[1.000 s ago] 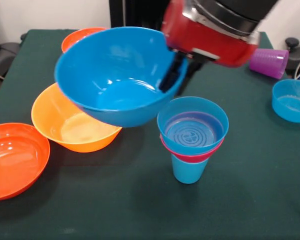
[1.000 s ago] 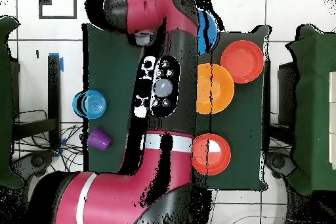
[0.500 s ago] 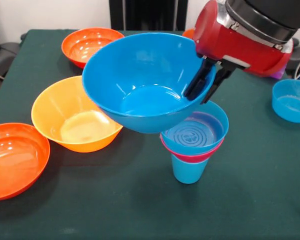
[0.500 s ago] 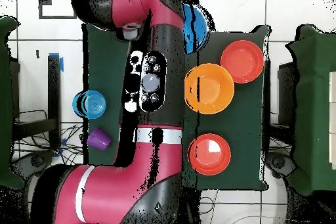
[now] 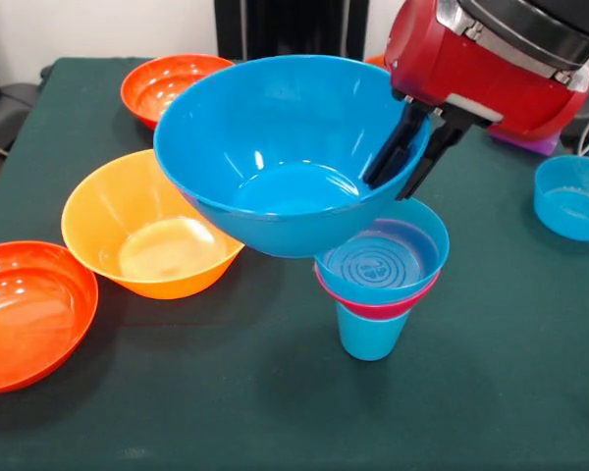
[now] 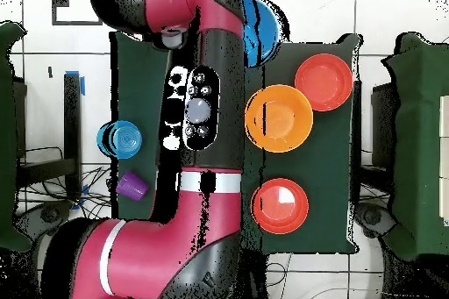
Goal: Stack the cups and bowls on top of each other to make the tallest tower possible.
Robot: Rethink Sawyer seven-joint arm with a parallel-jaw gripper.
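the fingers (image 5: 404, 157) are closed on the right rim of the large blue bowl (image 5: 285, 157), one inside and one outside, and hold it tilted in the air, up and left of the tower (image 5: 378, 270). the tower is narrow at its foot on the bench (image 5: 275, 392). i think a bowl lowered off centre could catch the tower's top rim and tip it over.

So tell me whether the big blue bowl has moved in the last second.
Yes. In the front view the large blue bowl, held at its rim by the pincer, has shifted rightward and slightly upward, toward the stack on the blue cup.
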